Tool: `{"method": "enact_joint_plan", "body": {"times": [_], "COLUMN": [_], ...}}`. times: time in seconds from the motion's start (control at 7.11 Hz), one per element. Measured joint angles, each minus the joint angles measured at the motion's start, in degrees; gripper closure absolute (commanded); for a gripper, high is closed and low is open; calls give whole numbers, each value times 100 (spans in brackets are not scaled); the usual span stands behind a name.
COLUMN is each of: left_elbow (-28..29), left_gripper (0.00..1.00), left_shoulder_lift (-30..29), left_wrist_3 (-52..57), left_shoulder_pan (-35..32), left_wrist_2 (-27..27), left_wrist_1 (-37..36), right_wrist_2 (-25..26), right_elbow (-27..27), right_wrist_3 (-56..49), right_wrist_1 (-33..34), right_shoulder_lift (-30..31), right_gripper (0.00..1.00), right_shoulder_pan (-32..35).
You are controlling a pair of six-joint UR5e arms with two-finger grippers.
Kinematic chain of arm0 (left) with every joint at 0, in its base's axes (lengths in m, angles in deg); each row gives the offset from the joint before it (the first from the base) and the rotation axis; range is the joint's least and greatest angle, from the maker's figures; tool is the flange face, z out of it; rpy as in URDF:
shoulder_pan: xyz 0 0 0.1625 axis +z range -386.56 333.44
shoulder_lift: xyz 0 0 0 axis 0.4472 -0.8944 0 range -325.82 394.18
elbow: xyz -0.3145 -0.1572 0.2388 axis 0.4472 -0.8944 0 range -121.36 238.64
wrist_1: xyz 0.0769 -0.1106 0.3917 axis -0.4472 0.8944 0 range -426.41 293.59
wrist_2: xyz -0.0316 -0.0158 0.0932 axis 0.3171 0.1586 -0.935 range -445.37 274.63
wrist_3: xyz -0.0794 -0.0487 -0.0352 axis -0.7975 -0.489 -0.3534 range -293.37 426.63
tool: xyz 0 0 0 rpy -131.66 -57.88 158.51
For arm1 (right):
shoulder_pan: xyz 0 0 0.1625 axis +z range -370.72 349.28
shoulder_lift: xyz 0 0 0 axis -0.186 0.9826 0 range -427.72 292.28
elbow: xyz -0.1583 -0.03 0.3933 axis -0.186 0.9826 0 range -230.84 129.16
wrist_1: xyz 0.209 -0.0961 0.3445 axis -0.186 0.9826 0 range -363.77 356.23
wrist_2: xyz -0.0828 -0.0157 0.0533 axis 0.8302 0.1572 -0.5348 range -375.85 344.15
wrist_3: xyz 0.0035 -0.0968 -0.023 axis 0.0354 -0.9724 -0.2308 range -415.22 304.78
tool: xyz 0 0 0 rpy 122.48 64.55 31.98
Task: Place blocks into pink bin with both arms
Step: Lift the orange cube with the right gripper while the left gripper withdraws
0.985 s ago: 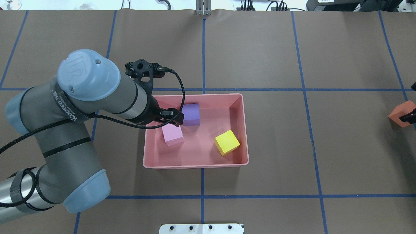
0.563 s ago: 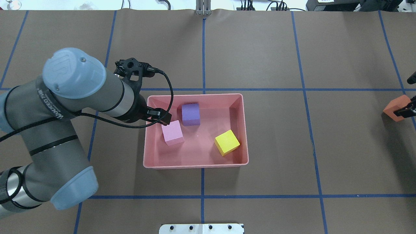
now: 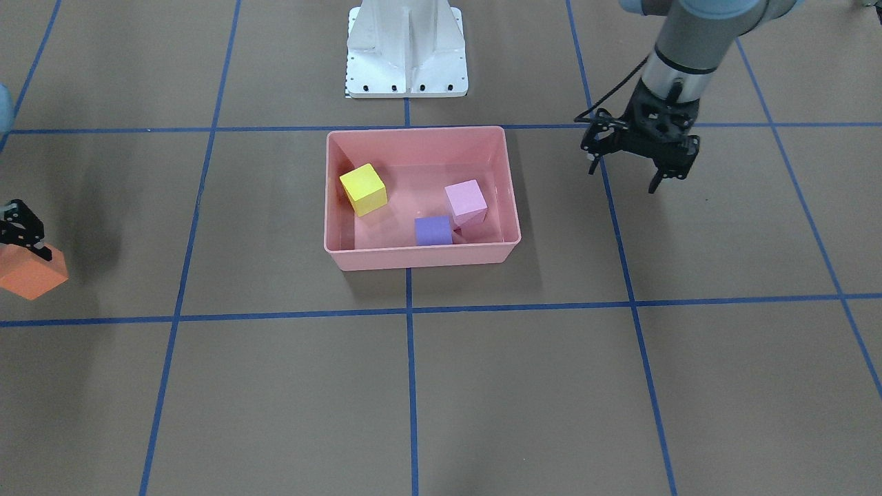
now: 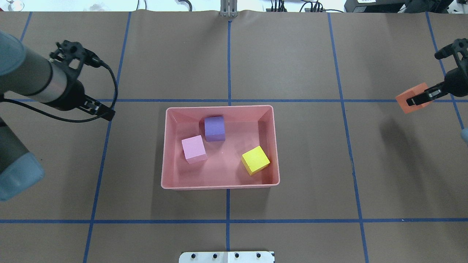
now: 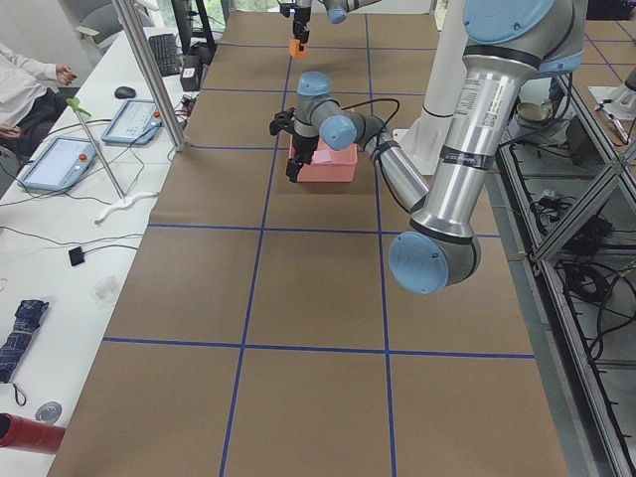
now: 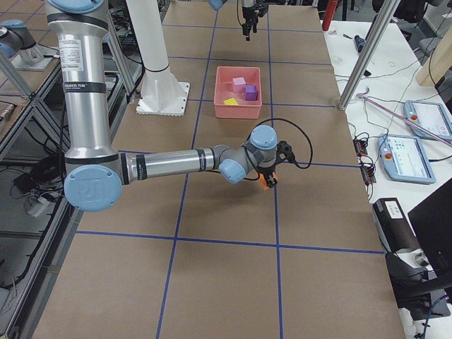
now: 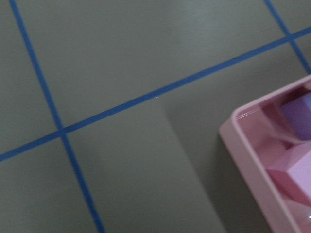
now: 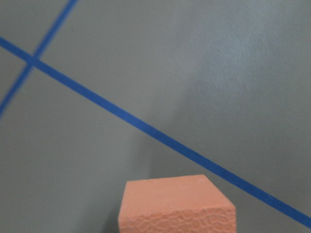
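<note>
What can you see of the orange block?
Small matte orange block, foam-like, with a pebbled face in the right wrist view. It is gripped by the right end effector, apparently lifted off the table, far to the robot's right of the bin and outside it. Nothing else touches it.

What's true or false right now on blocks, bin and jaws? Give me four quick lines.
1. The yellow block, purple block and light pink block all lie inside the pink bin. True.
2. The orange block sits in the bin. False: it is well outside the bin, with the right arm jaws shut on it.
3. The left arm jaws grip the purple block. False: they are open, empty and off to the bin's side.
4. The purple block lies closer to the light pink block than to the yellow one. True.
</note>
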Motion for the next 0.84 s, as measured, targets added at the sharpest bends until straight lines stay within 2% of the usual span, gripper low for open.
{"method": "enact_joint_plan", "body": {"times": [0.14,0.42,0.7,0.84], "left_elbow": [92,661,1285,1404], "left_gripper": [0,0,0,0], "left_shoulder_lift": [290,569,610,612], "left_wrist_3": [814,2445,3619,3817], "left_shoulder_pan": [-569,-1735,-2558,-2702], "left_wrist_2": [322,897,1271,1325], "left_wrist_1": [14,22,21,17], "right_wrist_2": [23,302,992,1489], "right_elbow": [-418,-975,-1372,-1508], "right_wrist_3": [719,2092,3237,3771], "right_wrist_1": [419,1385,2401,2853], "right_shoulder_lift": [-289,-1197,-2070,-2475], "right_gripper": [84,83,79,75], "right_shoulder_pan": [-262,-892,-1693,-2185]}}
